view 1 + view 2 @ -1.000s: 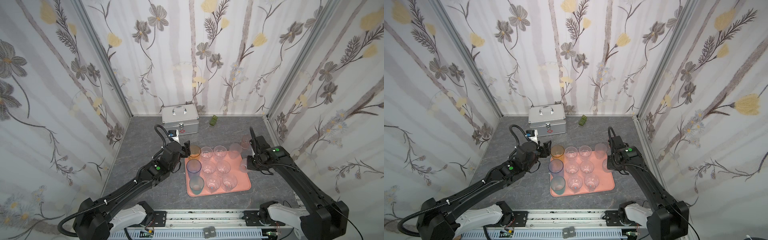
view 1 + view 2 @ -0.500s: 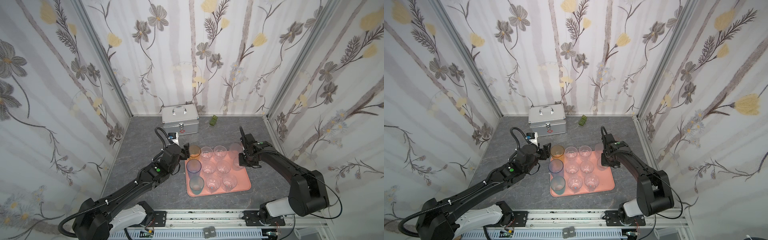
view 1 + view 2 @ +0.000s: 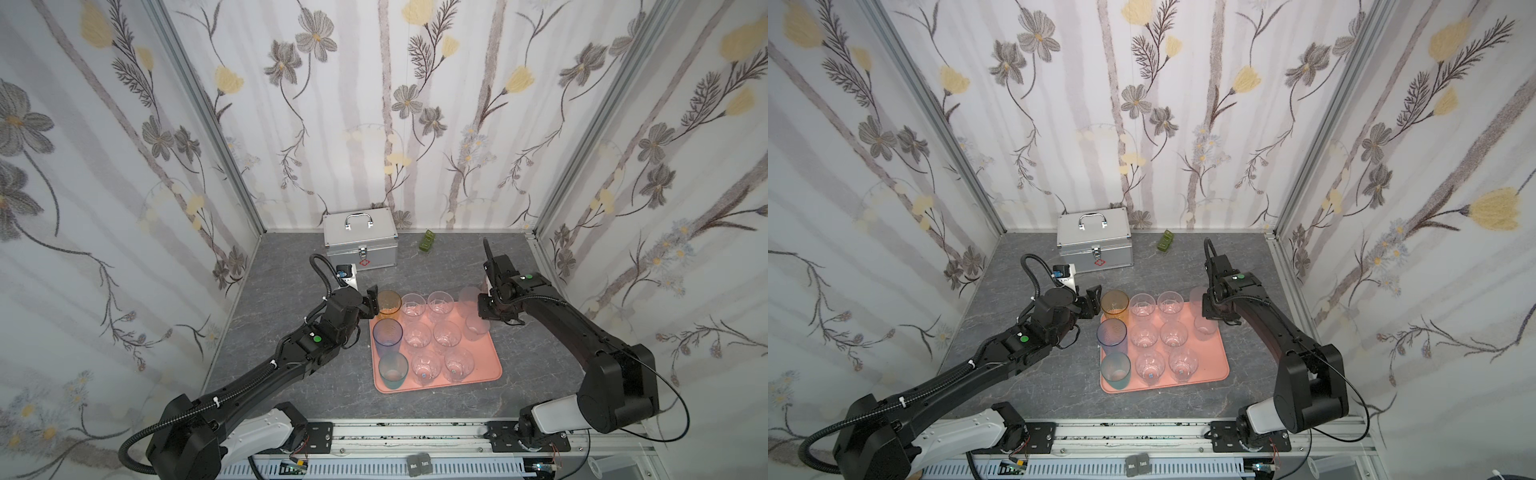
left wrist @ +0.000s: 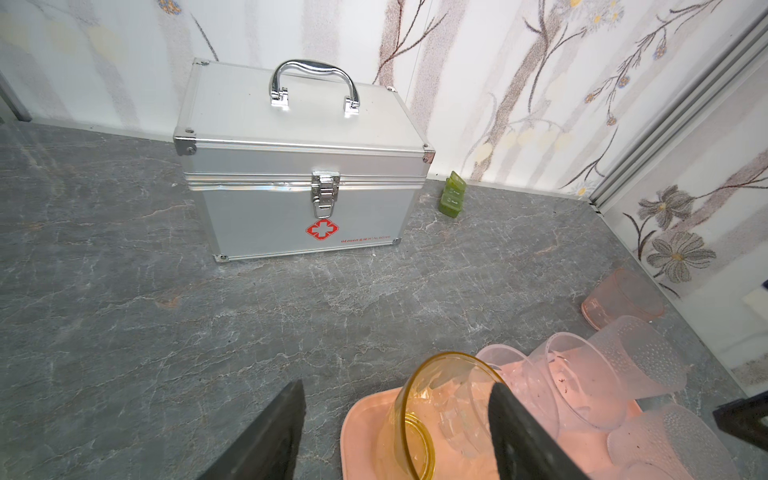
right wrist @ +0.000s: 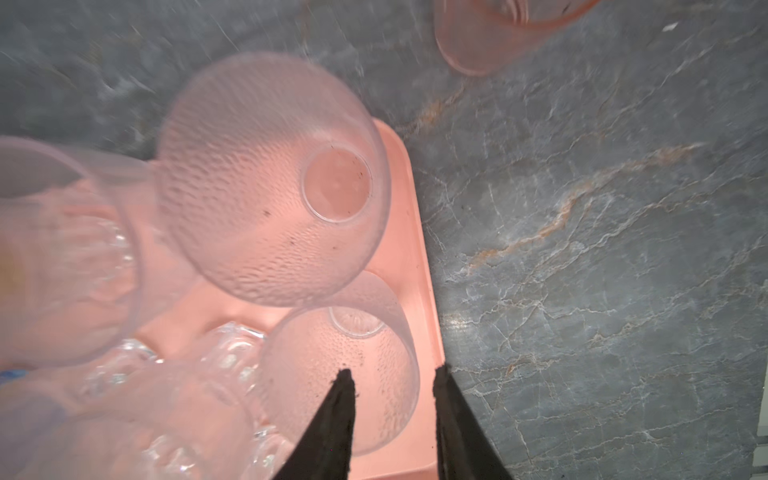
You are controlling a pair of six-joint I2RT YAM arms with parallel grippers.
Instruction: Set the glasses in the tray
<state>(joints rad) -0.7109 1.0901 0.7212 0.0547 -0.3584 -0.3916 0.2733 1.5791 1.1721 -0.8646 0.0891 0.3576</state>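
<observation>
The salmon-pink tray (image 3: 494, 365) (image 3: 1221, 365) holds several glasses: amber (image 3: 389, 302), blue (image 3: 387, 336), teal (image 3: 392, 371), clear patterned ones and two frosted ones. My left gripper (image 3: 374, 303) (image 4: 397, 384) is open beside the amber glass (image 4: 415, 415); one finger overlaps its far wall, the other hangs over bare table. My right gripper (image 3: 482, 311) (image 5: 392, 372) is open above a frosted glass (image 5: 332, 374) (image 3: 477, 325) standing at the tray's right edge. One finger is inside its rim and one outside, both apart from the wall. A pinkish glass (image 5: 498, 33) (image 4: 623, 299) stands off the tray.
A silver metal case (image 3: 359, 239) (image 4: 303, 174) with a handle stands at the back wall, with a small green block (image 3: 427, 241) to its right. Patterned walls close in on three sides. Grey table shows left of and in front of the tray.
My right gripper has come in a little to the left over the tray's right edge and its jaws have parted, letting go of the frosted glass. The left arm has barely moved.
</observation>
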